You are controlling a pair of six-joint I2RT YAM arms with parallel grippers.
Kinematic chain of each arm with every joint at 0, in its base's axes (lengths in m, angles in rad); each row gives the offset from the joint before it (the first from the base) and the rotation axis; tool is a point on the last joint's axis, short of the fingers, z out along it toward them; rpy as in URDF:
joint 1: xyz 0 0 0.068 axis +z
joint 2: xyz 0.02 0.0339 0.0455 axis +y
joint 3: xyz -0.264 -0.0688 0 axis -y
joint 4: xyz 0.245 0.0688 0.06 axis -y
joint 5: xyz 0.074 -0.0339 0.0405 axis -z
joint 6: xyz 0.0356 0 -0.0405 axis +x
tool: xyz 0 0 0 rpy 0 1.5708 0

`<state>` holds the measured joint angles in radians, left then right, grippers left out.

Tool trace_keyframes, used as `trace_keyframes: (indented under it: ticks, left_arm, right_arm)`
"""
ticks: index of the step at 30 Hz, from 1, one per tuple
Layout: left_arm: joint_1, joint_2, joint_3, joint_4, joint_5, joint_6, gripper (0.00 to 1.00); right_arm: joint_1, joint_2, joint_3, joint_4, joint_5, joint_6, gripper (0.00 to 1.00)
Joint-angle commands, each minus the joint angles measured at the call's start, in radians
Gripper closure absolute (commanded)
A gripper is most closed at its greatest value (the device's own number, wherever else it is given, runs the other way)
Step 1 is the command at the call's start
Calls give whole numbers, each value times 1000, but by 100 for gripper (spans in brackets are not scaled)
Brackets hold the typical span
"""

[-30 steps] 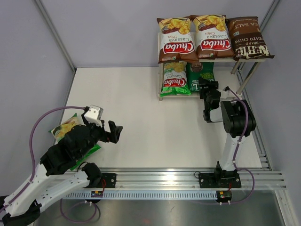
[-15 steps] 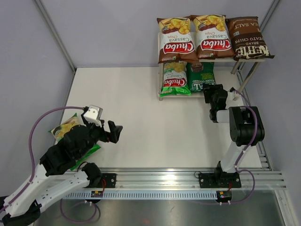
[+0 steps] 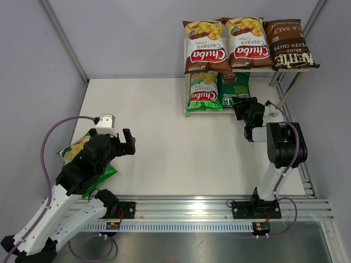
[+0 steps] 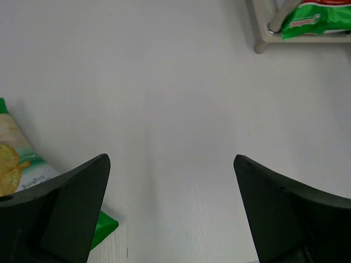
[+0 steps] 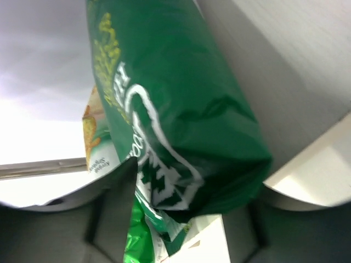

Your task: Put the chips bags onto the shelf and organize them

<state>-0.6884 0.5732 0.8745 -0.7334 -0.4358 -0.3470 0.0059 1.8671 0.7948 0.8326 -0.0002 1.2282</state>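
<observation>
The shelf [image 3: 278,69] stands at the back right. Two brown Chuba bags [image 3: 206,46] and the dark-brown Kettle bag [image 3: 288,44] lie on its top board. A light-green Chuba bag [image 3: 204,92] and the dark-green REAL bag [image 3: 232,89] lie on the lower board. My right gripper [image 3: 249,109] is at the REAL bag's near end. In the right wrist view that bag [image 5: 175,115] hangs between the spread fingers [image 5: 118,208]. My left gripper [image 3: 129,143] is open and empty over the table. The second light-green bag [image 3: 77,150] lies under the left arm and shows in the left wrist view [image 4: 16,164].
Grey walls close the table on the left, back and right. The shelf's corner leg [image 4: 274,22] shows at the top right of the left wrist view. A metal rail [image 3: 208,211] runs along the near edge by the arm bases.
My right gripper drew back from the REAL bag toward the near right, then edged left a little. My left gripper shifted slightly left and toward the back.
</observation>
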Motion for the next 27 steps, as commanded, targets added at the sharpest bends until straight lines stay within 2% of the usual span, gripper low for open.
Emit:
trace_keyframes:
  ticks: [1, 3, 5, 6, 11, 14, 16, 17, 18, 20, 21, 23, 27]
  left_arm:
    - [110, 46, 21, 11, 3, -32, 1]
    - [150, 53, 23, -1, -18, -49, 1]
    - [202, 63, 23, -6, -20, -69, 1]
    - [217, 70, 23, -8, -20, -76, 1]
    - [338, 138, 37, -46, -59, -147, 1]
    - [455, 172, 34, -81, -64, -204, 1]
    - [584, 191, 18, -84, -40, -225, 1]
    - [636, 198, -3, -89, -18, -231, 1]
    - [747, 224, -11, -90, -6, -234, 1]
    - [847, 261, -20, -96, 9, -250, 1]
    - [941, 281, -14, -100, 19, -251, 1]
    - [1021, 320, -17, -103, 31, -270, 1]
    - [1226, 356, -32, -93, 35, -291, 1]
  right_arm:
    - [2, -58, 6, -36, -24, -6, 33]
    - [-30, -113, -5, -72, -14, -7, 15]
    - [-41, -149, -31, -115, -11, -10, 12]
    - [-50, -187, -40, -127, -11, -13, 1]
    - [-95, -356, -115, -213, -56, -47, 0]
    - [-109, -503, -144, -347, -101, -104, 0]
    - [-109, -592, -155, -490, -116, -170, 0]
    - [-109, -673, -164, -524, -132, -185, 1]
    - [-109, -712, -190, -544, -151, -197, 1]
    - [-109, -810, -201, -599, -217, -248, 0]
    - [-109, -831, -222, -578, -265, -259, 1]
    - [-107, -864, -229, -585, -383, -279, 0]
    - [-107, -858, -255, -492, -575, -259, 0]
